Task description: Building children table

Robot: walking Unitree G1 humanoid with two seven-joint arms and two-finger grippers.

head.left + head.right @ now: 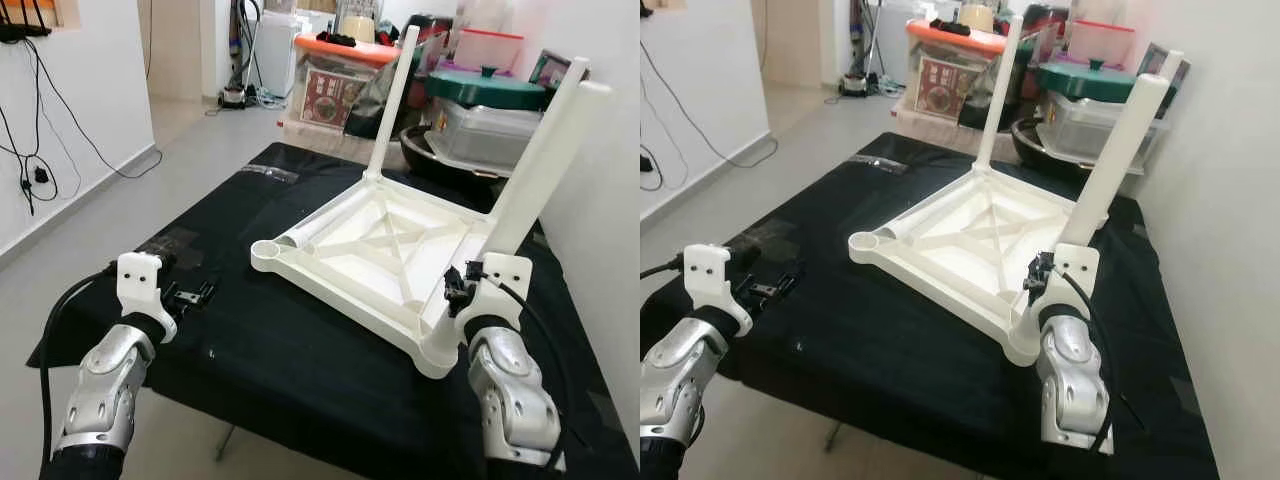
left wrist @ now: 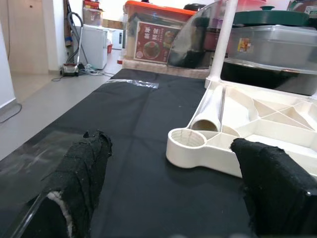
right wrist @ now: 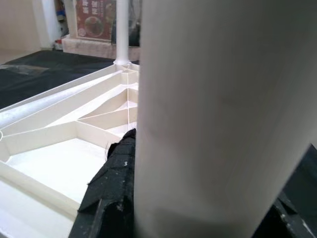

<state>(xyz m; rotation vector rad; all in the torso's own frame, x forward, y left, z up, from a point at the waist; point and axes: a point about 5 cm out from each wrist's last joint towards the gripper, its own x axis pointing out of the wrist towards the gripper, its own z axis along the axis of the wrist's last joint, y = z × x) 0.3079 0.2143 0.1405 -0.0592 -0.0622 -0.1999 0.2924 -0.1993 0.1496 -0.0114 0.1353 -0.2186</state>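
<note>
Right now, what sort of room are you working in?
Likely a lived-in home room doubling as storage: stacked plastic storage bins along the wall, a vacuum cleaner in the doorway, and the upturned white table on a black cloth-covered surface.

2 silver, segmented forearms rise from the lower corners of the head view, each ending in a white plastic wrist bracket. The left gripper [image 1: 190, 294] and right gripper [image 1: 455, 290] have black fingers [image 2: 81, 173] wrapped in rough, fuzzy fabric. Black cables loop beside both arms.
</note>
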